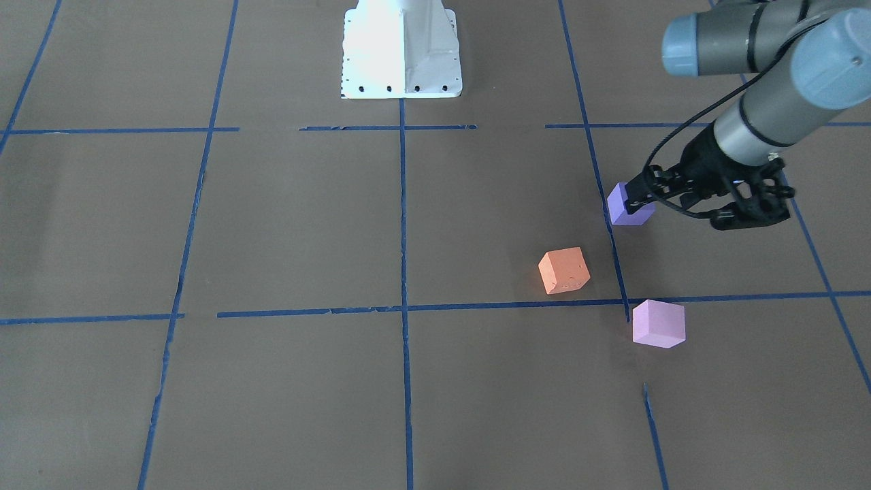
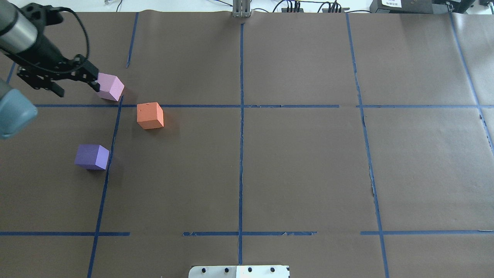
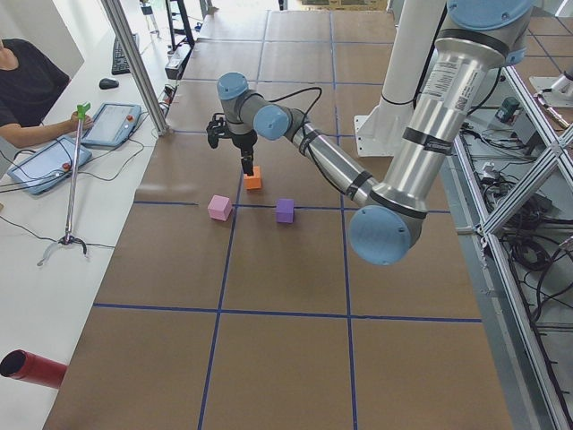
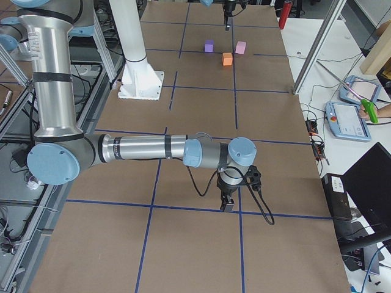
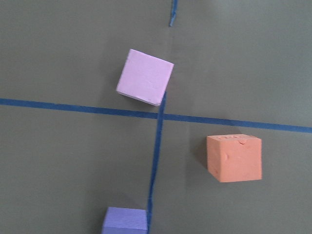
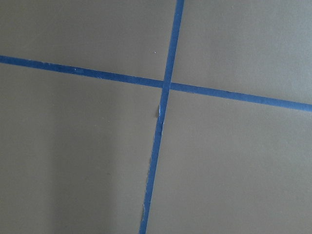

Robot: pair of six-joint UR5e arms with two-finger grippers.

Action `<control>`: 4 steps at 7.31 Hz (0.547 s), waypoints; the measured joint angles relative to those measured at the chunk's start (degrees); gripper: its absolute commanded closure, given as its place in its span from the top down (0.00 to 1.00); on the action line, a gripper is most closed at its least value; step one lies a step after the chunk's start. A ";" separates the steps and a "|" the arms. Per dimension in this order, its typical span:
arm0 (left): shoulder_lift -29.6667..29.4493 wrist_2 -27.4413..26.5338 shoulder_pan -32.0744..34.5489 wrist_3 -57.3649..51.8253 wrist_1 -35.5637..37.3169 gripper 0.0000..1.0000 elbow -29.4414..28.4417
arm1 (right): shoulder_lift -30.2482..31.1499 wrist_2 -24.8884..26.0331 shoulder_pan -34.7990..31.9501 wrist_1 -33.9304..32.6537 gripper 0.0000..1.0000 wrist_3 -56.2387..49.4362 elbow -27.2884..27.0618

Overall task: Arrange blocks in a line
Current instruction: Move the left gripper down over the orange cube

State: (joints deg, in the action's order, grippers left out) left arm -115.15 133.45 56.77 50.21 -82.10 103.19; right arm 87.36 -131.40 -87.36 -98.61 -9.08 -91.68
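Pink block (image 2: 110, 87), orange block (image 2: 150, 115) and violet block (image 2: 92, 156) lie apart beneath the left claw (image 2: 75, 83), spread open.

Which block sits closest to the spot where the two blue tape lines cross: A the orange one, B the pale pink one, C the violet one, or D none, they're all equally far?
B: in the left wrist view, the pale pink block has a corner almost on the tape crossing, while the orange block and violet block sit clearly farther off.
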 measured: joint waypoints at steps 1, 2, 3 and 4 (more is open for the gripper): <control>-2.54 -1.23 -2.82 1.64 -0.13 1.00 -2.97 | 0.00 0.00 0.00 0.00 1.00 0.02 -0.02; -4.34 -2.18 -5.04 2.38 -0.25 1.00 -5.58 | 0.00 0.00 0.00 0.00 1.00 0.02 -0.02; -6.09 -2.84 -6.41 2.70 -0.34 1.00 -8.36 | 0.00 0.00 0.00 0.00 1.00 0.03 -0.01; -7.69 -3.26 -7.04 2.82 -0.55 1.00 -11.14 | 0.00 0.00 0.00 0.00 1.00 0.02 0.00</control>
State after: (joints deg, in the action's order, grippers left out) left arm -122.85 130.18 49.73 53.02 -82.66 92.04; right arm 87.36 -131.40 -87.36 -98.61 -9.06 -91.68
